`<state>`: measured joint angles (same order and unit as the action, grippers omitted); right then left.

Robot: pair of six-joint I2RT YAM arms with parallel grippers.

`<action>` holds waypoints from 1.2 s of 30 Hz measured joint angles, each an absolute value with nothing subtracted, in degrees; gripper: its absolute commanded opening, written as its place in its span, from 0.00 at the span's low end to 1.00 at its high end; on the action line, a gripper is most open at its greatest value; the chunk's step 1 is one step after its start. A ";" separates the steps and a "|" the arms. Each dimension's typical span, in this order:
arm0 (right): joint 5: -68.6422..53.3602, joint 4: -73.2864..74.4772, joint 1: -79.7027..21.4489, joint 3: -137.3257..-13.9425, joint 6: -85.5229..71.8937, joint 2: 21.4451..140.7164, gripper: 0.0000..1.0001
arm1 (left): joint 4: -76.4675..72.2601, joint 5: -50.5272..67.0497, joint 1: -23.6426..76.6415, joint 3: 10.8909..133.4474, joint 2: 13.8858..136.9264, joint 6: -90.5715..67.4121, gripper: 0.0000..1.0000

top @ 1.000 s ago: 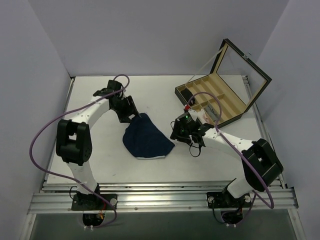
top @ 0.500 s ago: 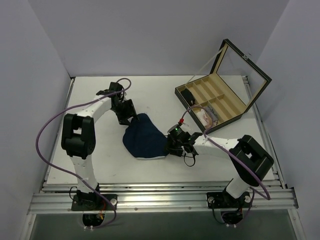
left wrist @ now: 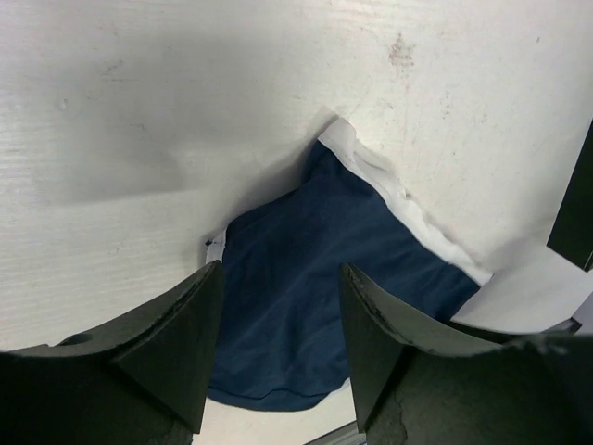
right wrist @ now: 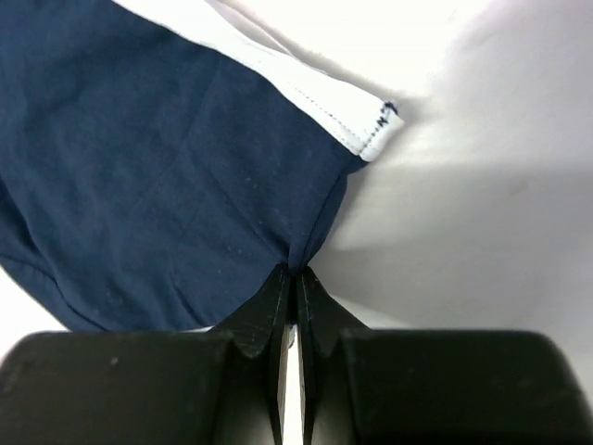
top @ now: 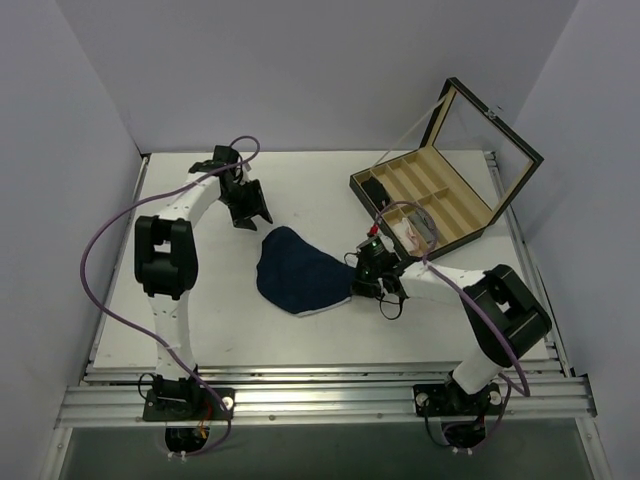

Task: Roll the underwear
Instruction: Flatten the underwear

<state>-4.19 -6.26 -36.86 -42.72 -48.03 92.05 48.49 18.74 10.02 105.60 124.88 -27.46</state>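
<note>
Top external view: navy underwear (top: 300, 280) at frame center on white surface (top: 200, 310), R gripper (top: 358, 281) pinching its right edge, L gripper (top: 250, 207) open nearby, upper left.

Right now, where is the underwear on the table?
In the top view the underwear lies midway across the table: the right gripper pinches its right edge, and the open left gripper hovers just off its far-left end.

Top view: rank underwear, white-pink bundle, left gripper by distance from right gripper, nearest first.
1. underwear: pinched in the right gripper, on its left.
2. white-pink bundle: in the box, back right.
3. left gripper: far left, beyond the underwear.
</note>
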 measured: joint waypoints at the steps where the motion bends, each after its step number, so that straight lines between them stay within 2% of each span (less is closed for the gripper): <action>1: -5.06 -6.09 -35.73 -42.72 -45.78 91.94 0.00 | 48.38 19.35 10.02 105.41 124.88 -27.00 0.60; 12: -15.55 -3.14 -28.36 -44.86 -29.91 93.45 0.02 | 46.35 24.12 10.92 98.24 124.88 -24.91 0.57; 14: -16.01 -2.33 -27.70 -45.17 -28.56 93.49 0.02 | 46.26 24.38 11.27 97.86 124.95 -24.82 0.46; 16: -16.56 -1.80 -26.85 -45.28 -27.42 93.49 0.01 | 46.06 24.56 11.57 97.76 125.19 -24.77 0.27; 19: -17.04 -1.10 -25.74 -45.45 -26.24 93.49 0.00 | 45.84 24.21 11.90 97.73 125.64 -24.62 0.19; 25: -17.47 -0.01 -23.59 -45.80 -23.88 93.49 0.01 | 46.41 21.58 11.90 97.73 125.71 -24.53 0.21; 32: -17.50 1.17 -22.41 -46.44 -23.46 93.82 0.05 | 47.83 19.73 11.90 97.73 125.71 -24.25 0.31; 36: -17.69 1.34 -22.37 -46.61 -23.49 93.93 0.06 | 47.59 20.86 11.90 97.45 125.62 -23.05 0.49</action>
